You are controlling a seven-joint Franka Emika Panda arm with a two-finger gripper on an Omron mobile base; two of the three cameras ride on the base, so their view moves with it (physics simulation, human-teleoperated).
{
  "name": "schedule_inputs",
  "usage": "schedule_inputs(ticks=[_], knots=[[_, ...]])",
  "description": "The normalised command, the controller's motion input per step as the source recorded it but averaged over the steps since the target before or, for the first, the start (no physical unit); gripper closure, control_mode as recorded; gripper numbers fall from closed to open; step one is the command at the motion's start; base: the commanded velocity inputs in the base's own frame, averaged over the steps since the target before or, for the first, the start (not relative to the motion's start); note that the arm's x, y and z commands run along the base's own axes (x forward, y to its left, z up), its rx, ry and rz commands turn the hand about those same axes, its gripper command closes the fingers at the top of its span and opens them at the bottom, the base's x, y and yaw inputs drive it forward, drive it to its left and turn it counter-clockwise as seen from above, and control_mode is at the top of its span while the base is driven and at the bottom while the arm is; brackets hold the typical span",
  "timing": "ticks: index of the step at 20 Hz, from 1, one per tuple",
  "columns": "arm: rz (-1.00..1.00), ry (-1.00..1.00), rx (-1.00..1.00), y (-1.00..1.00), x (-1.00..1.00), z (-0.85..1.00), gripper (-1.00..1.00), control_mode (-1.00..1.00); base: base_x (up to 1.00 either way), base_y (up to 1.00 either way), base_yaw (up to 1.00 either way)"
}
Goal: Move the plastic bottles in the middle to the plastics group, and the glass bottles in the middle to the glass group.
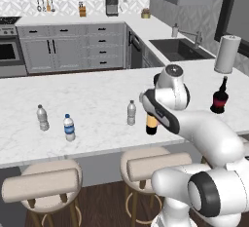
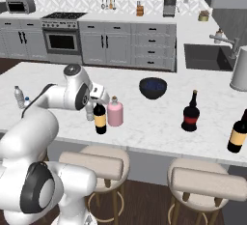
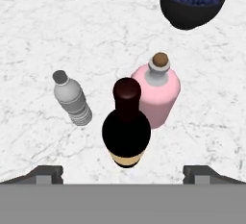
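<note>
Hovering above the wine bottle (image 3: 126, 127), the gripper (image 3: 123, 172) has its jaws spread wide, one tip at each lower corner of the hand view, touching and holding nothing. The dark bottle with its yellowish label stands upright at frame centre, the pink bottle (image 3: 157, 93) just beside it to the upper right, the clear water bottle (image 3: 72, 98) near on the left, all apart from each other. A dark bowl (image 3: 192, 2) of blue berries sits at the upper right.

All of it rests on a white marble counter (image 1: 92, 99) in a grey-cabineted kitchen. The left base view shows the plastics group at the left of the frame: a clear bottle (image 1: 43, 117) and a blue-labelled bottle (image 1: 69, 127). The right base view shows the black glass bottle (image 2: 191, 111) at right of centre, well apart, and a second wine bottle (image 2: 238, 133) at the right edge.
</note>
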Motion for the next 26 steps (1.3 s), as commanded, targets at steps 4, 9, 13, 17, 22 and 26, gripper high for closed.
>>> schedule_inputs(ticks=[4, 9, 13, 17, 22, 26], knots=[[0.00, 0.00, 0.00, -0.06, 0.25, -0.15, -1.00, -1.00, 0.00, 0.00, 0.00], [0.00, 0.00, 0.00, -0.01, 0.32, -0.19, -1.00, -1.00, 0.00, 0.00, 0.00], [0.00, 0.00, 0.00, 0.00, 0.06, -0.25, -1.00, -1.00, 0.00, 0.00, 0.00], [0.00, 0.00, 0.00, 0.00, 0.01, -0.31, -1.00, -1.00, 0.00, 0.00, 0.00], [0.00, 0.00, 0.00, 0.00, 0.08, -0.21, -1.00, -1.00, 0.00, 0.00, 0.00], [0.00, 0.00, 0.00, 0.00, 0.18, -0.02, -1.00, -1.00, 0.00, 0.00, 0.00]])
